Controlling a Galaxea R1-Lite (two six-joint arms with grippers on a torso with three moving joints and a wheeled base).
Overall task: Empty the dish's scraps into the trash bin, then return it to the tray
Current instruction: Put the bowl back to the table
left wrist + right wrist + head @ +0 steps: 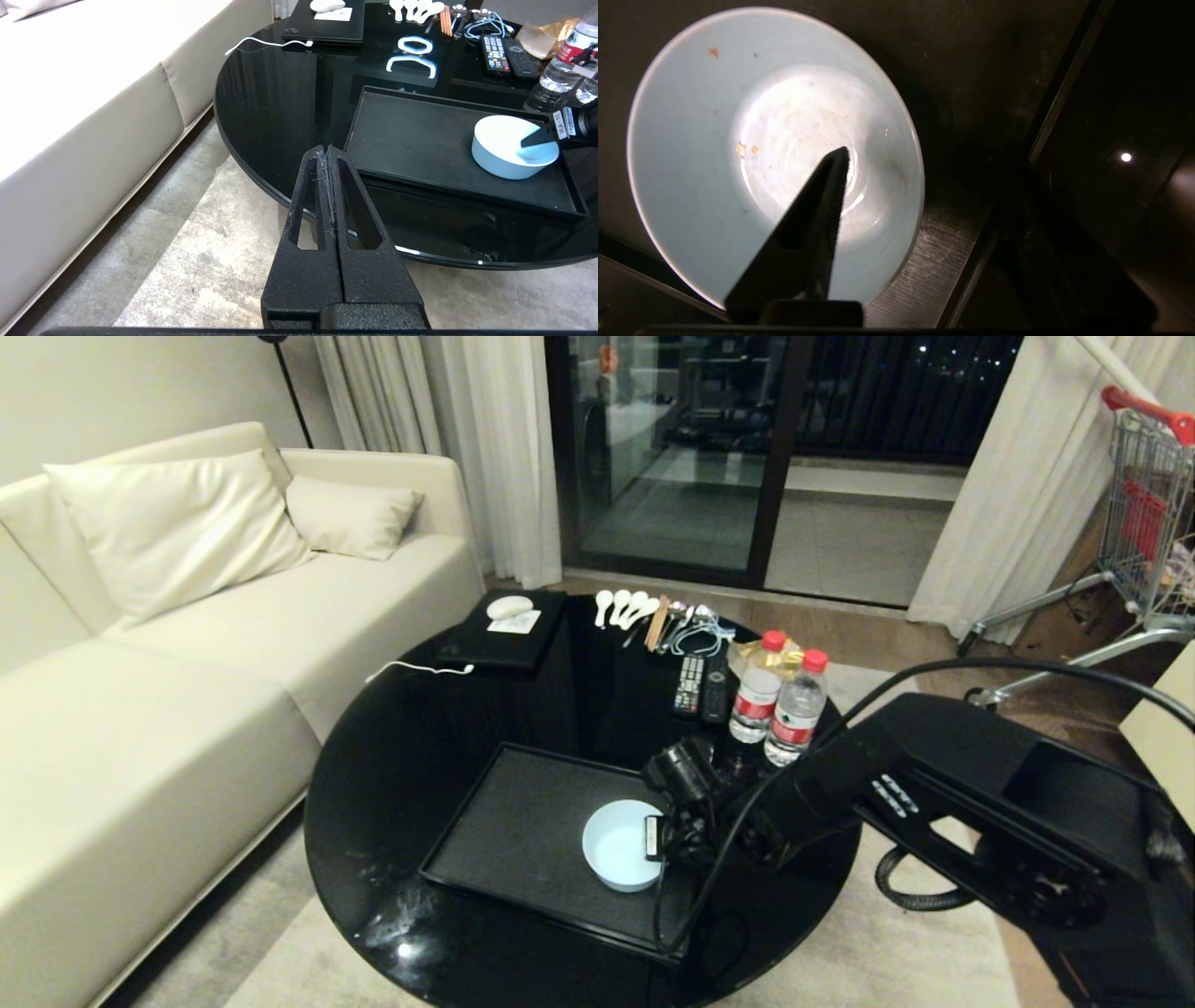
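The dish (616, 847), a small pale-blue bowl, stands upright on the tray (523, 821) near its right end. Inside the dish (714, 140) only tiny orange and yellow specks of scraps (746, 149) cling to the wall. My right gripper (667, 835) is open astride the dish's right rim, one finger (826, 196) inside the bowl and the other outside over the tray (934, 261). My left gripper (327, 149) is shut and empty, parked over the carpet off the table's edge. The trash bin is out of view.
Two water bottles (775, 705) stand just behind my right arm, with remotes (700, 686), white spoons (624, 607) and a black box (509, 630) farther back on the round black table (392, 784). A cream sofa (187, 644) lies left, a shopping cart (1144, 504) far right.
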